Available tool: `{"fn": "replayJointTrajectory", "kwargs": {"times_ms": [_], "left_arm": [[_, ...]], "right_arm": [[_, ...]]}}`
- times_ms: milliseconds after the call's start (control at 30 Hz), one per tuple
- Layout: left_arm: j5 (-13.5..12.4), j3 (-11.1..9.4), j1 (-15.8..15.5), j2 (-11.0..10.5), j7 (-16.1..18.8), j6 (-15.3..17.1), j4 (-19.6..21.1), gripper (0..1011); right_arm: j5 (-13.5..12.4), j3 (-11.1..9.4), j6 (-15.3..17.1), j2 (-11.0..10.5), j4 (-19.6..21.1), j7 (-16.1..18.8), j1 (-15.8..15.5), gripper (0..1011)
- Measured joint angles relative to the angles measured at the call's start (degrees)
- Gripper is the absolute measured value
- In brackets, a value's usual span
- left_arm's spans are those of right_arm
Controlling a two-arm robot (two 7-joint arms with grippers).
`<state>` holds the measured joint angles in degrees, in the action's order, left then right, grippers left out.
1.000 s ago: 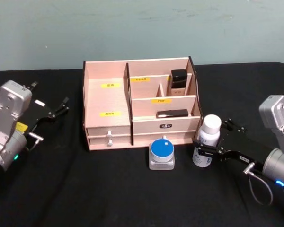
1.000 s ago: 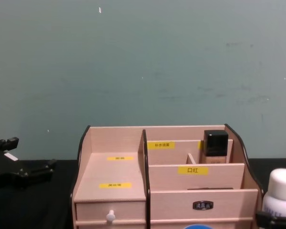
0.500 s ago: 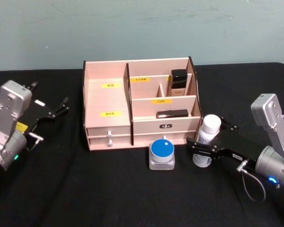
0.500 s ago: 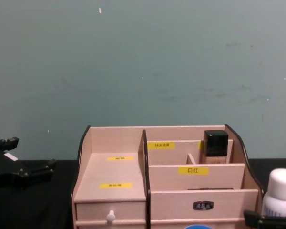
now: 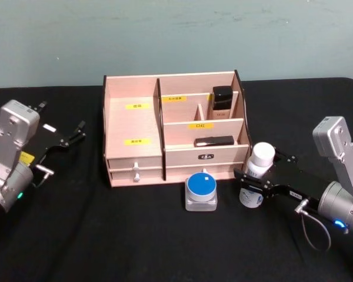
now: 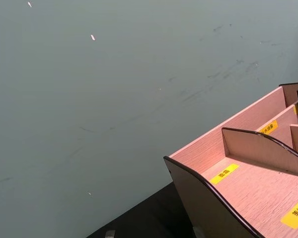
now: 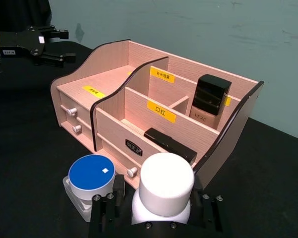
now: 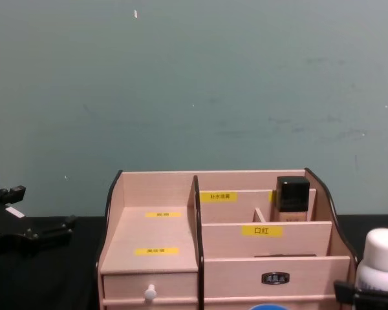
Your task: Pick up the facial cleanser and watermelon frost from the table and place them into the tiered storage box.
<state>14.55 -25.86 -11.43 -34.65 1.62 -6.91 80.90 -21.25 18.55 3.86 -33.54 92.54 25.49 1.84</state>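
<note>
Over at your far left, the left gripper (image 5: 78, 133) hangs idle above the black table (image 5: 135, 235), fingers spread and empty. At centre stands the light wooden stepped tiered storage box (image 5: 133, 123) with yellow labels. Just in front of it the squat jar with a round blue lid (image 5: 201, 191) sits untouched. Further right, the white plastic bottle with a white cap (image 5: 262, 155) (likely the cleanser) stands beside the box's right panel. Your right gripper (image 5: 247, 182) has slid farther in around it over the last second, fingers straddling the bottle, apparently not yet clamped. Closing and lifting looks next.
</note>
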Motion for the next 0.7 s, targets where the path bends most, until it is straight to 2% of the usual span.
{"fn": "replayJointTrajectory", "kwargs": {"times_ms": [167, 200, 267, 300, 700], "left_arm": [[0.0, 0.0, 0.0, 0.0, 0.0, 0.0, 0.0, 1010], [0.0, 0.0, 0.0, 0.0, 0.0, 0.0, 0.0, 1009], [0.0, 0.0, 0.0, 0.0, 0.0, 0.0, 0.0, 1010], [0.0, 0.0, 0.0, 0.0, 0.0, 0.0, 0.0, 1010], [0.0, 0.0, 0.0, 0.0, 0.0, 0.0, 0.0, 1010]], "right_arm": [[-0.1, 0.0, 0.0, 0.0, 0.0, 0.0, 0.0, 693], [-0.1, 0.0, 0.0, 0.0, 0.0, 0.0, 0.0, 635], [-0.1, -0.1, 0.0, 0.0, 0.1, 0.0, 0.0, 635], [-0.1, -0.1, 0.0, 0.0, 0.1, 0.0, 0.0, 601], [-0.2, -0.1, 0.0, -0.1, 0.1, -0.1, -0.1, 601]]}}
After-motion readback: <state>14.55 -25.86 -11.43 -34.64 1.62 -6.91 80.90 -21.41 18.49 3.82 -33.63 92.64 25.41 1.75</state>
